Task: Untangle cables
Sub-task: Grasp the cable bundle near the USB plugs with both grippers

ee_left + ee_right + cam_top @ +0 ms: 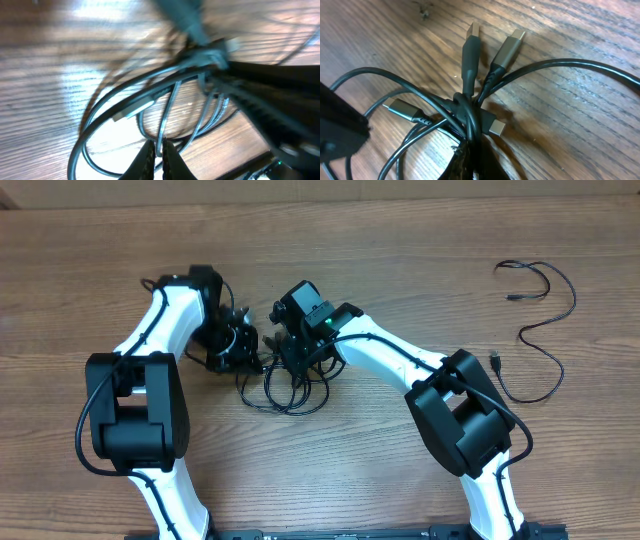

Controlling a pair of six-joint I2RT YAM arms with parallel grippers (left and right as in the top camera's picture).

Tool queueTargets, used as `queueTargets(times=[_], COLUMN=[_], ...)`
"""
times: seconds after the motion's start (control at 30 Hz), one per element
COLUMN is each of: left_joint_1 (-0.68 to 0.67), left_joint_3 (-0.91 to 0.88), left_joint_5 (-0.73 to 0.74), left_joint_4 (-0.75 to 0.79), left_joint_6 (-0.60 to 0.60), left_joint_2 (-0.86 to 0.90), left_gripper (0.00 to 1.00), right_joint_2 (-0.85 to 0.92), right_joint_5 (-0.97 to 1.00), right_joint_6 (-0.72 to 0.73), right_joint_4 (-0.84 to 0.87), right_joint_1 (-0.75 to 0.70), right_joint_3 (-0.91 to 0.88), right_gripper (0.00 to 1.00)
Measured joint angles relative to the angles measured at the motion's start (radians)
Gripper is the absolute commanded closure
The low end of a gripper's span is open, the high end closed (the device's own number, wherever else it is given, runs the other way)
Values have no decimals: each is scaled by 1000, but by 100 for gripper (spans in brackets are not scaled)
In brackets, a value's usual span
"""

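Note:
The tangled cables (287,387) lie as black loops between my two arms at the table's middle. My left gripper (250,352) sits at their left edge. In the left wrist view it (159,151) is shut on one thin strand (169,110) that runs up into the blurred loops. My right gripper (287,355) is at the tangle's top. Seen from the right wrist, it (472,152) is shut on the knot of cables (468,112), with silver-tipped plugs (514,39) fanning out above it.
One separate black cable lies loose at the right of the table, in a winding curve. The table (400,240) is wood-grained. Both white arms flank the tangle.

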Motion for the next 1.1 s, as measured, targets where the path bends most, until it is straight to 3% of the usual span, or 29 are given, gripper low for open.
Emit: queueTargets(times=[0.07, 0.23, 0.53, 0.8, 1.1], left_joint_1=[0, -3, -82, -135, -146], left_joint_3=[32, 48, -3, -60, -106], left_joint_5=[3, 7, 3, -21, -74], left_joint_4=[-10, 45, 251, 352, 389], left_joint_6=[13, 14, 56, 59, 23], left_joint_2=[-2, -7, -7, -12, -28], left_gripper=[84, 85, 85, 91, 90], right_joint_2=[0, 0, 0, 0, 2], right_joint_5=[-39, -152, -270, -280, -302], right_joint_6=[-4, -11, -30, -40, -49], right_joint_4=[0, -2, -9, -19, -17], right_joint_1=[-12, -56, -97, -108, -108], right_joint_3=[0, 0, 0, -19, -21], right_gripper=[96, 96, 96, 96, 96])
